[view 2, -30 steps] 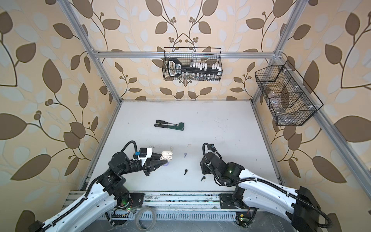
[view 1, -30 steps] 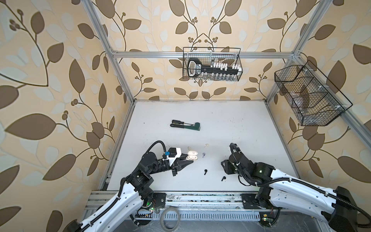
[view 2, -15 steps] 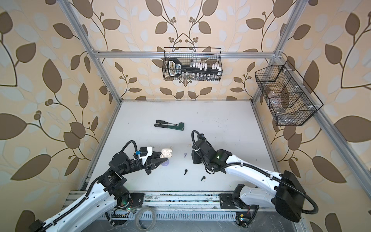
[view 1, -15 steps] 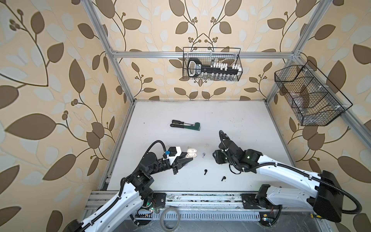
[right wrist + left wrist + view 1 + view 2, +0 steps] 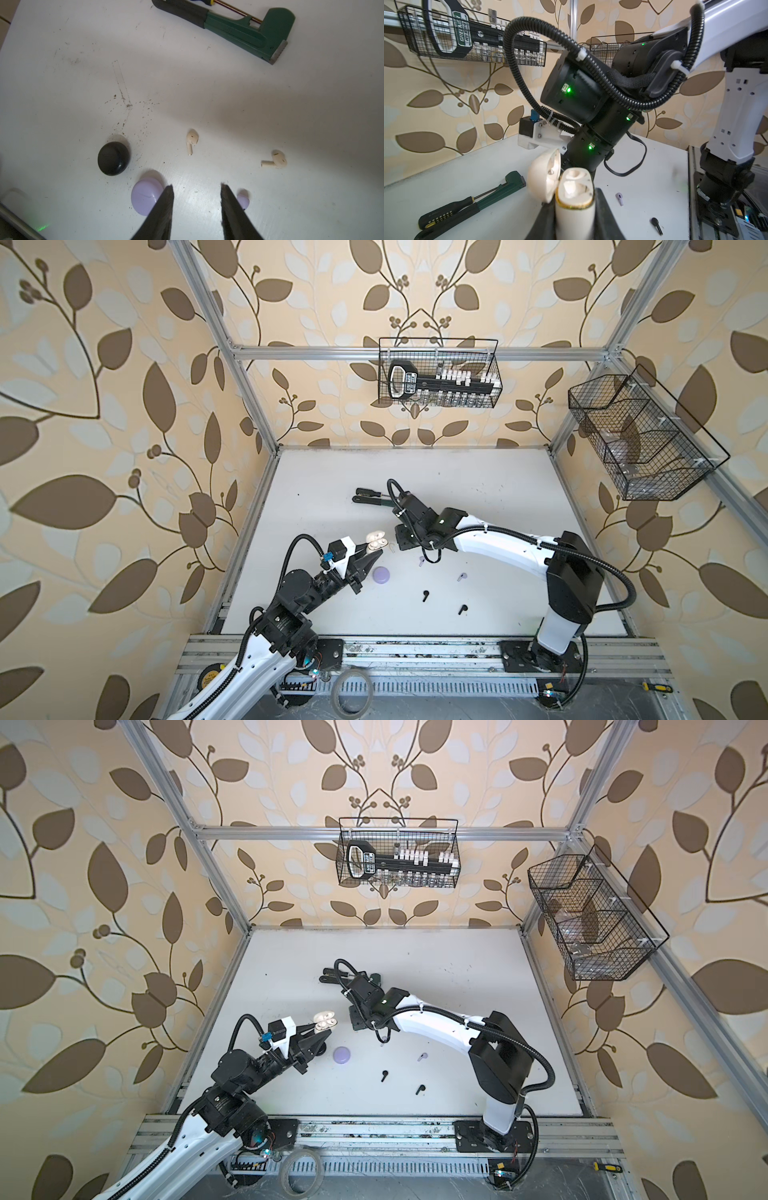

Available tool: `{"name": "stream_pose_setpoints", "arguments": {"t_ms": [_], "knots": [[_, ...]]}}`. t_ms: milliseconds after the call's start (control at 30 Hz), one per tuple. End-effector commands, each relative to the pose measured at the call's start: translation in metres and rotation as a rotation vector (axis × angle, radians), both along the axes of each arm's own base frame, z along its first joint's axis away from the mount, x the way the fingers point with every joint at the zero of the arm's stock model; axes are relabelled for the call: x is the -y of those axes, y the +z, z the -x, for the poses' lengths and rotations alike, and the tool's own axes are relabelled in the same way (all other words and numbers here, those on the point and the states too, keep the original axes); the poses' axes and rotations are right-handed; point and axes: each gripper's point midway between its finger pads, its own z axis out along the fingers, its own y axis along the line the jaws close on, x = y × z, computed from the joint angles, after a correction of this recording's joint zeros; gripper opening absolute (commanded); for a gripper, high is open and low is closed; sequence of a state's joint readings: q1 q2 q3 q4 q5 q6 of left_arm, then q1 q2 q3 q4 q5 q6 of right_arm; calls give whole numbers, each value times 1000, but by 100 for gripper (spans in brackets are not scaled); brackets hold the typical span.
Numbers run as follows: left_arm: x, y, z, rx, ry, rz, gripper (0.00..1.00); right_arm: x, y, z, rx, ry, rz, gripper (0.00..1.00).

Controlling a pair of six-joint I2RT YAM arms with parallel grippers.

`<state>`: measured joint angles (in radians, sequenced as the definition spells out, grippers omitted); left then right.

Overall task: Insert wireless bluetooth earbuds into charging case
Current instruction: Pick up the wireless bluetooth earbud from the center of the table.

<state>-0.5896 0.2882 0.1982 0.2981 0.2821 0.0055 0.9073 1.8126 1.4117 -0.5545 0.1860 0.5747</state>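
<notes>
Left tool (image 5: 574, 220) is clamped on the white case (image 5: 575, 195), pinching its body from both sides, with the lid (image 5: 544, 178) flipped open and 2 hollow wells showing. Over to the right tool (image 5: 196, 186): its fingertips are spread apart with only bare worktop (image 5: 207, 93) between them. The 2 white earbuds (image 5: 192, 139) (image 5: 277, 160) lie flat on the worktop just ahead of those tips, apart from each other and touching neither finger. In both top views the right arm (image 5: 490, 539) reaches in so that its wrist hangs at 3 o'clock of the white case, close beside it. The lilac case (image 5: 381, 575) sits shut on the worktop at 4 o'clock of the left tool. The 2 lilac earbuds (image 5: 421, 561) (image 5: 461, 576) are out at 3 o'clock of that case, and the nearer one is partly hidden behind a fingertip in the right wrist view. The 2 black earbuds (image 5: 425, 595) (image 5: 462, 608) lie at 4 o'clock of the lilac case, well apart from both tools. A black case (image 5: 113, 159), shut, rests near the lilac case in the right wrist view. A green scraper (image 5: 245, 31) lies toward 12 o'clock, partly under the right arm. 2 wire baskets (image 5: 438, 373) (image 5: 640, 439) hang on the walls.
</notes>
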Motion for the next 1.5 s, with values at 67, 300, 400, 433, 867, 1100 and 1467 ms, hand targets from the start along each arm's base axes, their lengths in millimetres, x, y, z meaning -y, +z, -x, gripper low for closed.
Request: {"name": "stream_pose_setpoints", "arguments": {"t_ms": [67, 300, 400, 433, 867, 1100, 1467], "knots": [[-20, 8, -9, 4, 124, 68, 0, -7, -7, -2, -23, 63, 81, 40], [-26, 8, -13, -4, 163, 74, 0, -15, -23, -7, -45, 107, 129, 42], [-25, 6, -15, -15, 168, 68, 0, -19, -27, -11, -47, 120, 144, 43], [-25, 5, -16, -18, 170, 64, 0, -20, -29, -12, -47, 124, 147, 44], [-28, 6, -18, -19, 197, 54, 0, -42, -54, -21, -74, 182, 159, 51], [-27, 5, -19, -29, 189, 43, 0, -41, -59, -20, -65, 195, 168, 54], [-36, 3, -15, -145, 218, 48, 0, -54, -67, -14, -81, 224, 137, 56]]}}
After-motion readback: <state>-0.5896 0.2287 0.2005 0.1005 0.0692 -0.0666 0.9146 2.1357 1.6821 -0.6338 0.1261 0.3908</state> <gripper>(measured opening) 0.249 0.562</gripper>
